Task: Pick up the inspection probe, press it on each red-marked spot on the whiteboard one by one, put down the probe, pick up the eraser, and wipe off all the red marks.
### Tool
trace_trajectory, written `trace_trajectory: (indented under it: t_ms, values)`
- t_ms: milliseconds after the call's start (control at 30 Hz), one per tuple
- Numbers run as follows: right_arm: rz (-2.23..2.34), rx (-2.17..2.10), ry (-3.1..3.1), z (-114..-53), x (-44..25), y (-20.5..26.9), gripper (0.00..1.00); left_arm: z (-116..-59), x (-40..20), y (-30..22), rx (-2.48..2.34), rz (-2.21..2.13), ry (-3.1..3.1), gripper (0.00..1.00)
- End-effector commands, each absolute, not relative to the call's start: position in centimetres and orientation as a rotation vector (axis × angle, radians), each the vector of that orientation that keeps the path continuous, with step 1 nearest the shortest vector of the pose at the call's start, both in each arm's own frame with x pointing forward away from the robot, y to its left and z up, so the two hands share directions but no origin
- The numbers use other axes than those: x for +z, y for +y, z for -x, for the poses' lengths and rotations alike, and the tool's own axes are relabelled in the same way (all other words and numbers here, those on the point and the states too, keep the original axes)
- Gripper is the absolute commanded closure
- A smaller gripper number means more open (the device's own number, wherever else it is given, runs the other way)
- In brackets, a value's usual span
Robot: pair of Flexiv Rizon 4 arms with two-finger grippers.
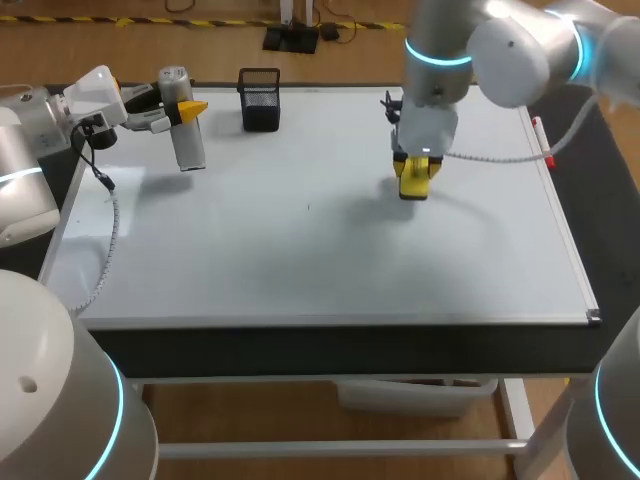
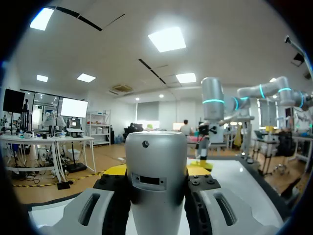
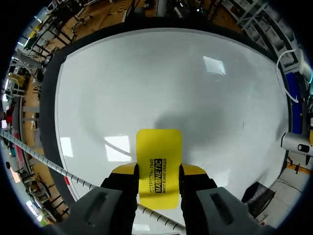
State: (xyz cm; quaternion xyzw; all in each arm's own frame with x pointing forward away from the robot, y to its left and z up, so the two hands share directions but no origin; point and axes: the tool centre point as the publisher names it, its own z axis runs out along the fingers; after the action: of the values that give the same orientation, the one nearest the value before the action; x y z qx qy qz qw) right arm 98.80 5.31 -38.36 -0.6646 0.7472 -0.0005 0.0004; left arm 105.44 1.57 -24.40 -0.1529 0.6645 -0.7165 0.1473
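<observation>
Probe (image 2: 155,188), upright, is clamped in the left end effector (image 1: 188,108) near the whiteboard's (image 1: 300,250) far-left corner. The right end effector (image 3: 157,172) grips the eraser (image 3: 158,147) right of the board's middle. A black holder (image 1: 260,98) stands at the far edge.

Bright overhead lighting; soft shadows, glare on whiteboard (image 3: 161,83).

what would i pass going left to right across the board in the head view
probe → mesh cup → eraser → red marker
</observation>
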Motion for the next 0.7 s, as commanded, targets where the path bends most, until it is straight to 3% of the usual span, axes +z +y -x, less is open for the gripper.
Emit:
trace_trajectory:
  t_ms: [33, 700]
  values:
    - [2.131, 0.011, 2.39, -102.4, -38.4, 5.6, 1.0, -105.5, -24.3, 1.5, -2.061, 0.44, 1.909, 1.0]
    - [2.211, 0.038, 2.326, -111.8, -38.6, 6.1, 1.0, -105.5, -24.3, 1.5, -2.061, 0.44, 1.909, 1.0]
